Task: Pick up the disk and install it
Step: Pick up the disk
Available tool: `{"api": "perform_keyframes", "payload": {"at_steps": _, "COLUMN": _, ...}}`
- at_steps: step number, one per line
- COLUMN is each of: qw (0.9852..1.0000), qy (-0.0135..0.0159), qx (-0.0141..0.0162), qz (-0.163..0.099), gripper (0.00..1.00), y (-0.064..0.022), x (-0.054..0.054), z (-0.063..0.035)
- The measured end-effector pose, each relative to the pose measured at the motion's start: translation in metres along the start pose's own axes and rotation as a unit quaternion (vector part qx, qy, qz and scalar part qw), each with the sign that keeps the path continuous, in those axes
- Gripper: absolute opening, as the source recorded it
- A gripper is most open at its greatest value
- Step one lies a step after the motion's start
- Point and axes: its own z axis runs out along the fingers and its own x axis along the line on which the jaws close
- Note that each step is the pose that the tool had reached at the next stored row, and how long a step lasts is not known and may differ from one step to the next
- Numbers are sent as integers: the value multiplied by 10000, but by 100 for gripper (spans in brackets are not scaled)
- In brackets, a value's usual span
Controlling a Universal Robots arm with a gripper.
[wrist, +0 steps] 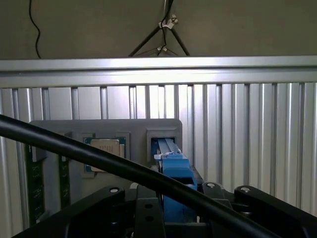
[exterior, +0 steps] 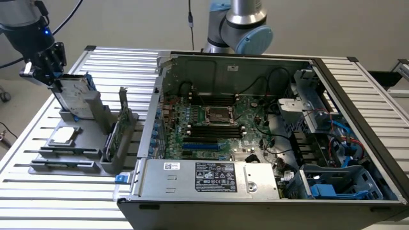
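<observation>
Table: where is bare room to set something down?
Bare table slats: on the exterior view's right of the computer case, and in front of the holder. Crowded: inside the case, and the holder, with the gripper at the disk.

disk 1 | chip 1 | circuit card 1 | computer case 1
</observation>
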Motion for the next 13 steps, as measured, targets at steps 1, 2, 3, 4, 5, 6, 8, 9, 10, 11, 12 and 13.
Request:
{"api": "perform_keyframes", "payload": {"at_steps": 1, "qw": 10000, "qy": 3, "qx": 0, "qz": 0, "gripper": 33, "y": 0, "x": 0, "z": 0}}
{"api": "perform_keyframes", "payload": {"at_steps": 2, "qw": 10000, "qy": 7, "qx": 0, "qz": 0, "gripper": 33, "y": -1, "x": 0, "z": 0}}
{"api": "perform_keyframes", "payload": {"at_steps": 3, "qw": 10000, "qy": 12, "qx": -2, "qz": 1, "gripper": 33, "y": 0, "x": 0, "z": 1}}
{"api": "perform_keyframes", "payload": {"at_steps": 4, "qw": 10000, "qy": 17, "qx": -5, "qz": 1, "gripper": 33, "y": 0, "x": 0, "z": 0}}
{"api": "perform_keyframes", "payload": {"at_steps": 5, "qw": 10000, "qy": 21, "qx": -7, "qz": 1, "gripper": 33, "y": 0, "x": 0, "z": 0}}
{"api": "perform_keyframes", "payload": {"at_steps": 6, "qw": 10000, "qy": 25, "qx": -9, "qz": 1, "gripper": 33, "y": 0, "x": 0, "z": 0}}
{"api": "perform_keyframes", "payload": {"at_steps": 8, "qw": 10000, "qy": 35, "qx": -14, "qz": 2, "gripper": 33, "y": 0, "x": 0, "z": 1}}
{"api": "perform_keyframes", "payload": {"at_steps": 9, "qw": 10000, "qy": 43, "qx": -19, "qz": 2, "gripper": 33, "y": 0, "x": 0, "z": 1}}
{"api": "perform_keyframes", "payload": {"at_steps": 10, "qw": 10000, "qy": 53, "qx": -29, "qz": 3, "gripper": 33, "y": 0, "x": 0, "z": 1}}
{"api": "perform_keyframes", "payload": {"at_steps": 11, "qw": 10000, "qy": 68, "qx": -44, "qz": 4, "gripper": 33, "y": 0, "x": 0, "z": 1}}
{"api": "perform_keyframes", "payload": {"at_steps": 12, "qw": 9999, "qy": 84, "qx": -60, "qz": 6, "gripper": 33, "y": 0, "x": 0, "z": 1}}
{"api": "perform_keyframes", "payload": {"at_steps": 13, "qw": 9999, "qy": 99, "qx": -73, "qz": 7, "gripper": 33, "y": 0, "x": 0, "z": 1}}
